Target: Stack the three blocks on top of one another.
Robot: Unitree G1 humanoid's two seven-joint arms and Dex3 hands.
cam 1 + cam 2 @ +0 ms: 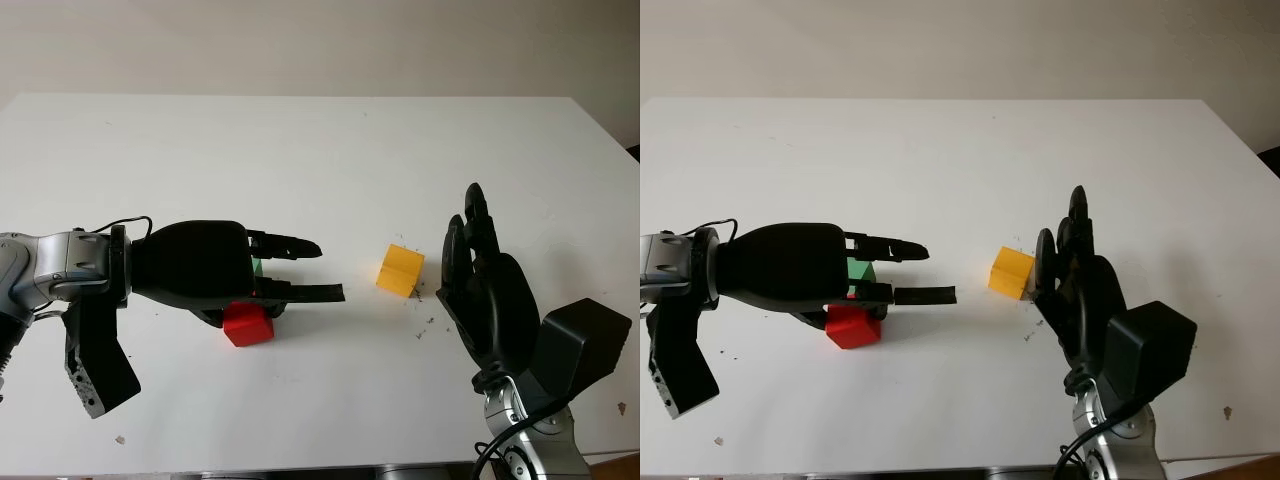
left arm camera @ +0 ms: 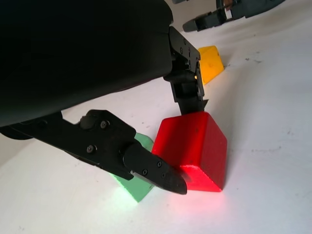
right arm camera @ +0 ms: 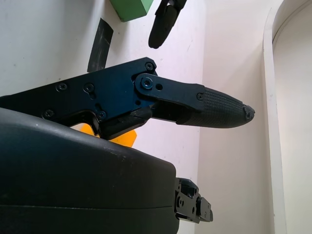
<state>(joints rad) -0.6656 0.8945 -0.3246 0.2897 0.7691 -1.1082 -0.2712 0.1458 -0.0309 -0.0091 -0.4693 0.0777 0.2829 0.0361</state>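
On the left of the white table (image 1: pixel 300 140), our left hand (image 1: pixel 255 268) is closed on the red block (image 1: pixel 247 325), holding it between its fingers, with the green block (image 1: pixel 860 271) just behind it. The blocks look light, stiff and smooth; we would pinch opposite flat sides. The yellow block (image 1: pixel 400 271) sits mid-table, apart. Our right hand (image 1: pixel 485 290), open, stands beside it. Bare tabletop lies all around.

Both eye views look down on the white surface (image 1: pixel 320 150) from its near side; wrist views sit low, close beside their hands.
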